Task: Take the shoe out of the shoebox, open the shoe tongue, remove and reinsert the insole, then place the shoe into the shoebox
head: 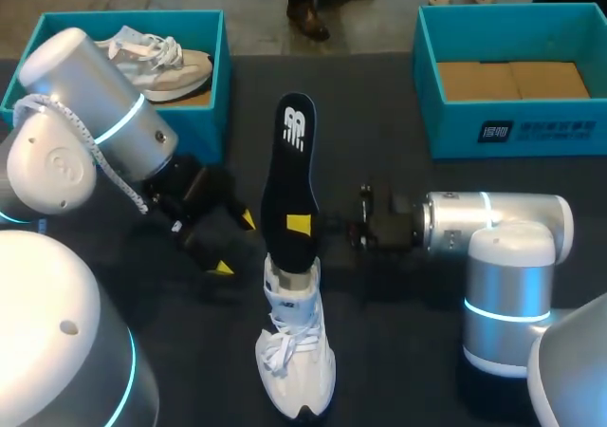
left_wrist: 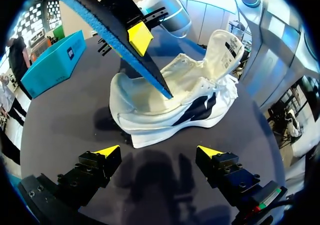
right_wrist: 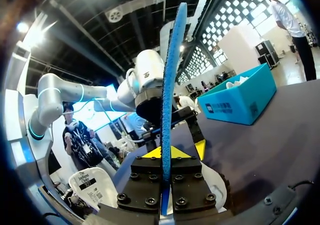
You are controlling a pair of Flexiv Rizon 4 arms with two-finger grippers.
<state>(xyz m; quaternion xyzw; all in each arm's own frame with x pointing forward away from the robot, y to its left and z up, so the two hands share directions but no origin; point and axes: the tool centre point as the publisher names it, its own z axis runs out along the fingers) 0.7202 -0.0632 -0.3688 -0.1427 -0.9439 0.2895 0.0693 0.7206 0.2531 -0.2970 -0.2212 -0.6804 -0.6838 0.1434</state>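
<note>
White shoe (head: 295, 351) sits on its sole on the dark counter (head: 398, 304), toe toward the robot, tongue lifted open. Black insole (head: 289, 185), blue underneath, stands steeply with its lower end in the shoe's opening. Right jaws clamped on the insole mid-length, one on each face. Left jaws apart, empty, just beside the shoe. Teal shoebox (head: 512, 128) at far right. Second shoebox (head: 133, 17) at far left holds another shoe (head: 156, 62).

one gripper spread, one clamped

the left arm (head: 95, 104) comes in from the left and slants down toward the middle of the table. the left gripper (head: 234, 244) hangs low, its yellow-tipped fingers (left_wrist: 107, 151) wide apart and holding nothing. the right arm (head: 503, 228) lies level, wrist pointing at the middle. the right gripper (head: 302, 226) pinches a standing insole (head: 289, 152) from both sides.
</note>
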